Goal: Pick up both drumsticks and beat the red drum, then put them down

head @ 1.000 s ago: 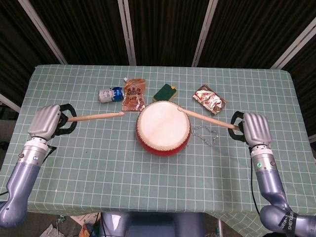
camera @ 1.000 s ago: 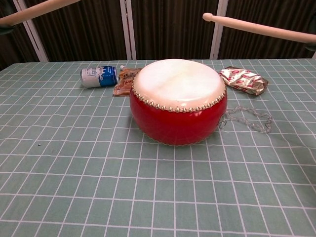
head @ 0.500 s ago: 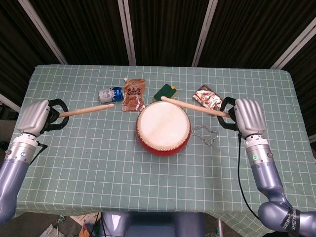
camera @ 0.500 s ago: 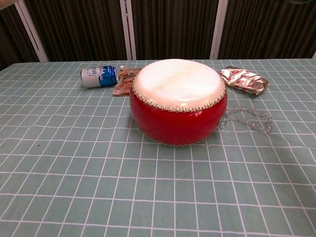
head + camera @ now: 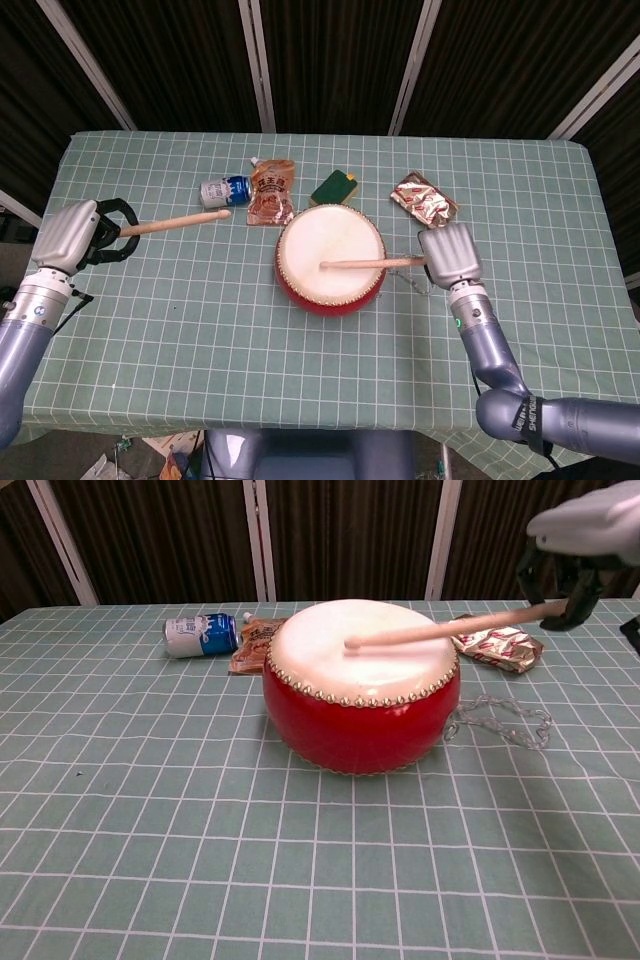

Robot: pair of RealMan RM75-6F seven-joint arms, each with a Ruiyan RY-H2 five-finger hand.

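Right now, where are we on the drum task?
Pickup looks done: the left hand holds a left drumstick and the right hand holds a right drumstick. Beating is in hand: the right stick's tip is on or just above the white drum skin, while the left stick sits off to the drum's left. Left: any further beats, then setting both sticks down.

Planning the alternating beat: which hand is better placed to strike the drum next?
Left. The left hand holds its stick clear of the drum, while the right hand's stick lies over the drumhead.
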